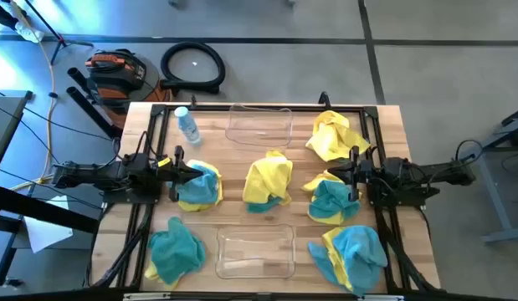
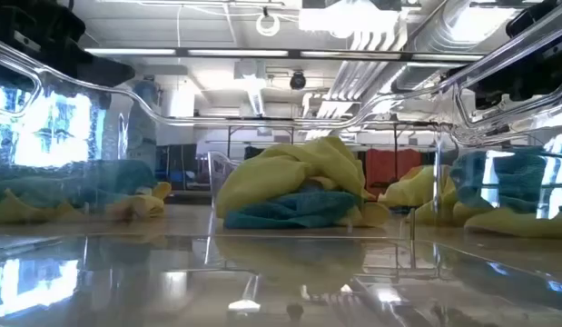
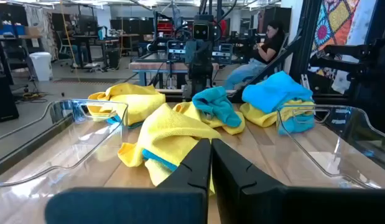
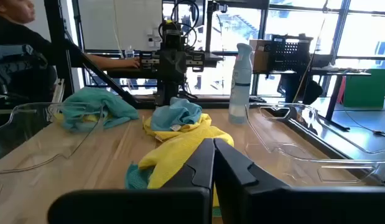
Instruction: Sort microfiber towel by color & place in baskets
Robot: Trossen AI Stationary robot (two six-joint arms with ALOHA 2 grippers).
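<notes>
Several piles of yellow and teal microfiber towels lie on the table. A yellow-over-teal pile point(image 1: 269, 180) point(image 2: 299, 191) point(image 3: 170, 140) point(image 4: 180, 152) is in the middle. Others lie at the left point(image 1: 200, 186), near left point(image 1: 176, 251), far right point(image 1: 334, 134), right point(image 1: 330, 199) and near right point(image 1: 355, 255). One clear basket point(image 1: 259, 125) stands at the far middle, the other point(image 1: 257, 251) at the near middle. My left gripper point(image 1: 194, 173) point(image 3: 211, 163) is shut over the left pile. My right gripper point(image 1: 341, 176) point(image 4: 214, 163) is shut over the right pile. Both point at the middle pile.
A small clear water bottle point(image 1: 187, 125) point(image 4: 240, 81) stands at the far left beside the far basket. A dark frame runs round the table's edges. A person point(image 3: 267, 46) sits beyond the table's right side. Bare wood shows between the piles.
</notes>
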